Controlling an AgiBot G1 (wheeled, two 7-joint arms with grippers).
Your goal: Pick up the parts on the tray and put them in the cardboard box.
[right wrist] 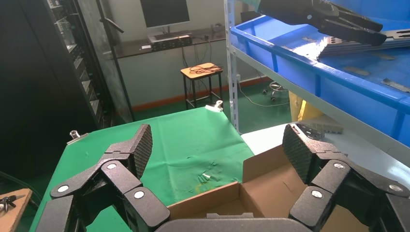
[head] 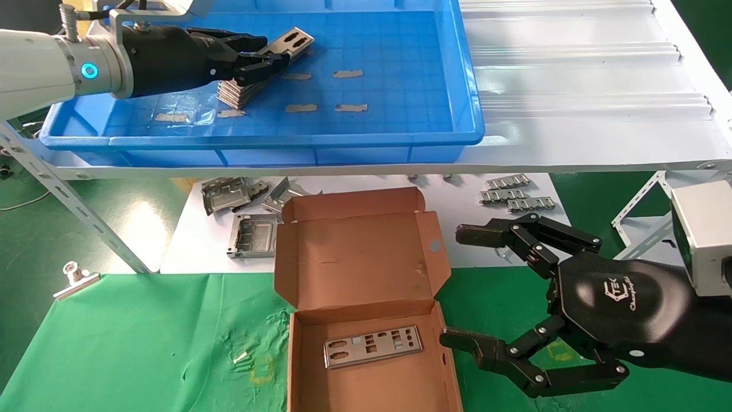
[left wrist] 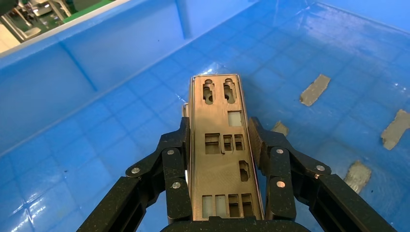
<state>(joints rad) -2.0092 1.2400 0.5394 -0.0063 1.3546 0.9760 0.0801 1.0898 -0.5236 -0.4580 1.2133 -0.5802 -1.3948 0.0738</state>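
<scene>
From the head camera, the left gripper [head: 260, 54] pinches one shiny plate [head: 290, 43] off the stack [head: 240, 91] in the blue tray [head: 400, 137] on the shelf's left end, and one plate [head: 373, 346] already lies in the cardboard box [head: 366, 320] near the table's front edge. In the left wrist camera, only the thin side edges of the plate [left wrist: 223, 154] are squeezed, so it could slip and fall. In the right wrist camera, the right gripper [right wrist: 217, 150] hangs wide open and empty beside the box [right wrist: 261, 193].

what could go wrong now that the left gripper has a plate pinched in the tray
1. The left gripper pinches the top plate only by its thin long edges, so it may slip or twist when lifted.
2. That plate lies on a stack; the one beneath could cling and drag along.
3. The cardboard box is narrow, with one plate inside, so a tilted drop might catch its wall.
</scene>
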